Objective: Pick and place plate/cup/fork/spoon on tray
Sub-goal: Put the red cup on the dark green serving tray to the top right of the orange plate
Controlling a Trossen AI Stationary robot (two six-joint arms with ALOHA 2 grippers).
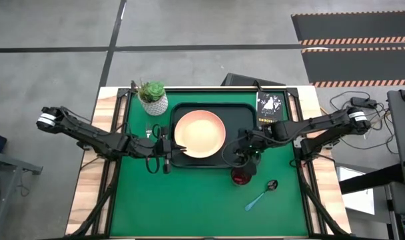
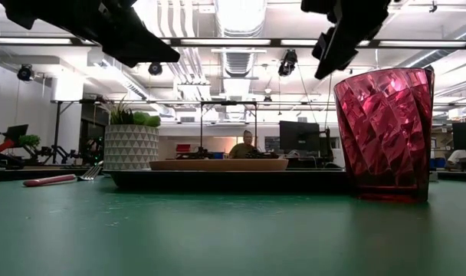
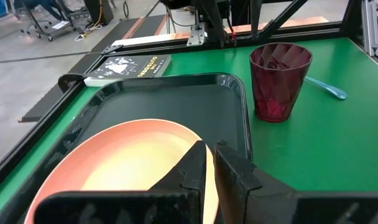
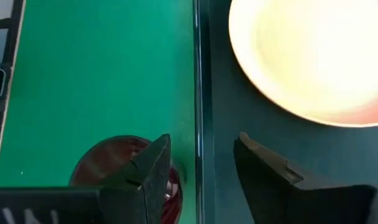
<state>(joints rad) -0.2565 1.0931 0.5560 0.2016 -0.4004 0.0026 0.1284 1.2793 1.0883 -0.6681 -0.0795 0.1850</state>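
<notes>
Plate (image 1: 200, 133): lying in the tray (image 1: 246, 115).
Cup (image 1: 241, 177): upright on the mat, just outside the tray's near rim.
Right gripper (image 1: 234, 155): fingers apart, empty, above the rim by the cup.
Left gripper (image 1: 168, 152): clenched, empty, at plate's edge.
Spoon (image 1: 262, 195): on mat near cup.
Fork (image 1: 148, 131): left of tray.

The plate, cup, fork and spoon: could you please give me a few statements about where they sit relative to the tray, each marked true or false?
1. The plate lies inside the tray. True.
2. The cup stands on the tray. False: it stands on the green mat just outside the tray's rim.
3. The spoon lies on the mat, off the tray, beyond the cup. True.
4. The fork rests on the plate. False: it lies on the mat beside the tray, near the plant pot.
5. The right end effector is shut on the cup. False: its fingers are open above the tray's edge, with the cup below one finger.
</notes>
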